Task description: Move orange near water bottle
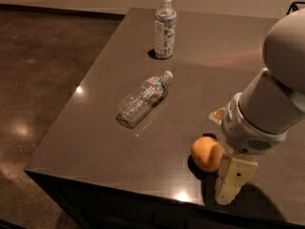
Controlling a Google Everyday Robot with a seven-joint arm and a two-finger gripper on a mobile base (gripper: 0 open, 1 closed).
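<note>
The orange (206,152) sits on the dark table (86,142) near its front edge. The water bottle (143,99) is clear and ribbed with a white cap, and lies on its side in the middle of the table, up and to the left of the orange. My gripper (229,182) hangs straight down just right of the orange, close beside it or touching it, low over the tabletop. The big white wrist (252,128) above it hides part of the gripper.
A second bottle (165,27) with a large white-and-blue label stands upright at the back of the table. The table's left and front edges drop to a shiny brown floor (43,80). My gripper's tan far finger shows by the wrist.
</note>
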